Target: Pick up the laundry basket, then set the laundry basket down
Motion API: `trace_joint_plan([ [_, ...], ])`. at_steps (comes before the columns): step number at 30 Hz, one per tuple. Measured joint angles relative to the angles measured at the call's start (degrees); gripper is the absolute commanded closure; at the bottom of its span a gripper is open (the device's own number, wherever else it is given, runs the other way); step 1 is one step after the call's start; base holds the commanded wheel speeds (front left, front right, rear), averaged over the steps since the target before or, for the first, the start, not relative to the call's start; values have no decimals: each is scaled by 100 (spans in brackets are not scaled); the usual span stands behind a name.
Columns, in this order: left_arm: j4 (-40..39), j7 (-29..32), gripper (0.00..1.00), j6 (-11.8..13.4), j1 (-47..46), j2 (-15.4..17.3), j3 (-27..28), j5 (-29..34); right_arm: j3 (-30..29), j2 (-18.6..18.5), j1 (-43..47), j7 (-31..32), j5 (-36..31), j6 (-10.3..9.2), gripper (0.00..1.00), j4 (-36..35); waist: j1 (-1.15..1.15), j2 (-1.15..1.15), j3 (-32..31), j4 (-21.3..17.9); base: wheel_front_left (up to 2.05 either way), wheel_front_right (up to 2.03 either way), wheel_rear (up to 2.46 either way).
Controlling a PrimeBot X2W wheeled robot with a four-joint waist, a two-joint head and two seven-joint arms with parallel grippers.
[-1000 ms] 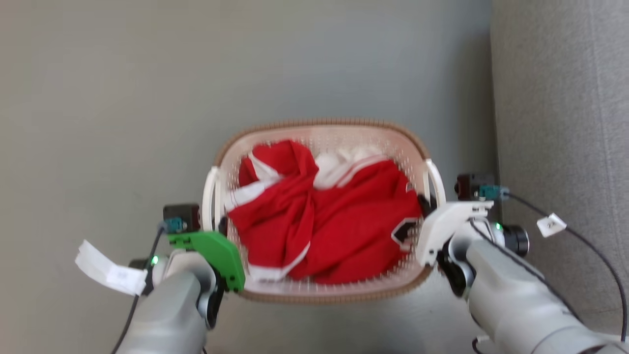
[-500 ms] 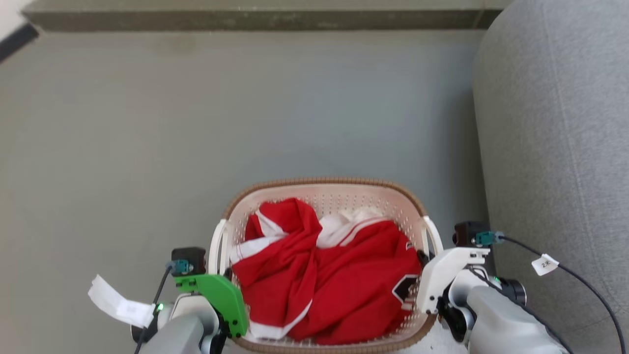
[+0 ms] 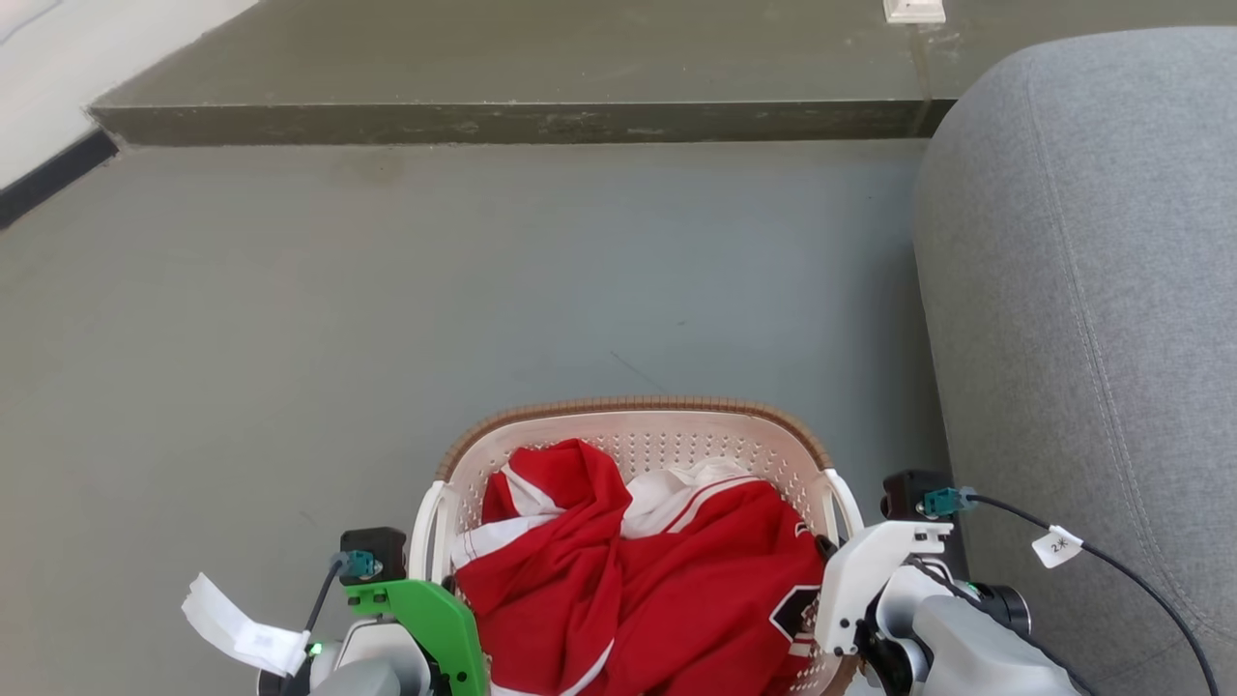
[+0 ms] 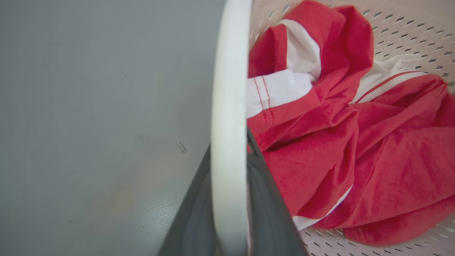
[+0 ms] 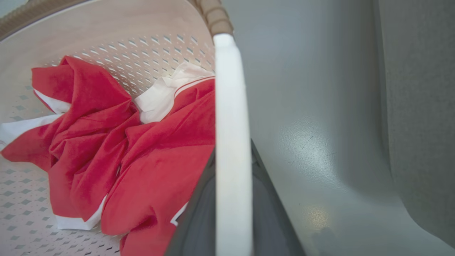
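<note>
Left pincer (image 4: 229,149) and right pincer (image 5: 233,153) each clamp a smooth white handle (image 4: 229,71) of the perforated basket (image 3: 633,411). Crumpled red cloth (image 3: 657,580) lies inside.

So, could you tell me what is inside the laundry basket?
The laundry basket holds a crumpled red garment with white trim, and white fabric at its far side. Anything beneath them is covered; only bits of the perforated floor show.
</note>
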Motion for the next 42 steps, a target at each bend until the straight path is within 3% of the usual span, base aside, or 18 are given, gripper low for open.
trace_joint_plan([
  [42, 26, 100, 100, 104, 488, 37, -288, -281, 724, -68, 489, 176, 550, -249, 100, -230, 0, 0, -687, -25, 0, 0, 0],
])
